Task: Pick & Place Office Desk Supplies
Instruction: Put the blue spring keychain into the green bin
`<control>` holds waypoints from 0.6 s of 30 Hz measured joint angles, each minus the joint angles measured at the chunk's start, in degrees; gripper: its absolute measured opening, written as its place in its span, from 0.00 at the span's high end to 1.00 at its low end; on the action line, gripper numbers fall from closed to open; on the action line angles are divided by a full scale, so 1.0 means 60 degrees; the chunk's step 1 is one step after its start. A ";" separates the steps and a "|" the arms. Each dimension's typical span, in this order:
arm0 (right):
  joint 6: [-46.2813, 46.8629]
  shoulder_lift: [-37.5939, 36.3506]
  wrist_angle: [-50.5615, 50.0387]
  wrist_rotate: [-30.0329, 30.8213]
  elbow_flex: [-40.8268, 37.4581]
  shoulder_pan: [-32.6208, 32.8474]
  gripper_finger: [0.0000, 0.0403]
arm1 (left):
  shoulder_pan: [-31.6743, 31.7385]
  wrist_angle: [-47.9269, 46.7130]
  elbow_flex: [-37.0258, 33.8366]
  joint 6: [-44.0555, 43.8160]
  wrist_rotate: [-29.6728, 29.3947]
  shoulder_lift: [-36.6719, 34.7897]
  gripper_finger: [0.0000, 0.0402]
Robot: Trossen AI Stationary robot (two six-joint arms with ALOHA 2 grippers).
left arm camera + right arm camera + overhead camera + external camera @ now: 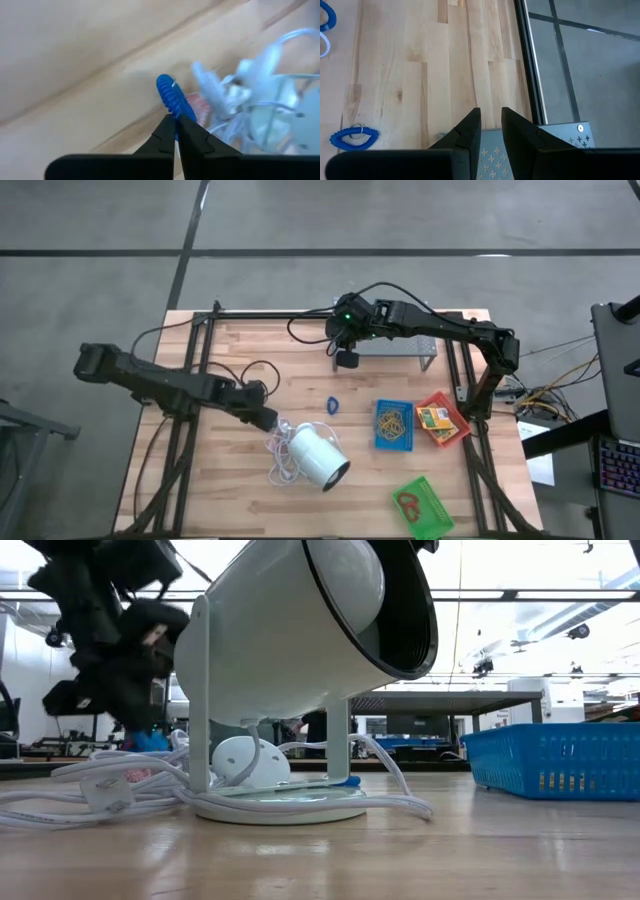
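My left gripper (176, 120) is shut on a small blue coiled loop (170, 95), beside the white cord (282, 448) of the big white cylinder (318, 457). In the high view that gripper (263, 418) is left of centre. A second blue loop (332, 404) lies flat on the table. Flat on the wood too are a blue tray (393, 442) with tan rubber bands (390, 422), a red tray (452, 402) with yellow-orange boxes (432, 418), and a green tray (432, 515) with red loops (406, 502). My right gripper (491, 125) hangs open above the grey stand (555, 145), with nothing between its fingers. My left gripper pinches the blue loop's near end (173, 109) between its two fingertips. The fingers come slanting down from the table's left side. The rest of the coil sticks out beyond the fingertips; whether its far end touches the table, I cannot tell.
The white cylinder on its stand fills the middle of the low view, its cord (100, 790) coiled on the table to its left. The grey perforated stand (395, 345) is at the far edge. Bare wood lies at the table's near left.
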 joint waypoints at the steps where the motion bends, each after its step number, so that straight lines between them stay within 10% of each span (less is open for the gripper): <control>1: 0.0000 0.0000 0.0000 0.0000 0.0000 0.0000 0.82 | 0.0002 -0.0003 0.0000 0.0144 -0.0148 -0.0182 0.98; 18: 0.0000 0.0000 -0.0001 0.0000 0.0000 0.0000 0.82 | 0.0007 0.0358 0.0000 0.2445 -0.1799 -0.2282 0.98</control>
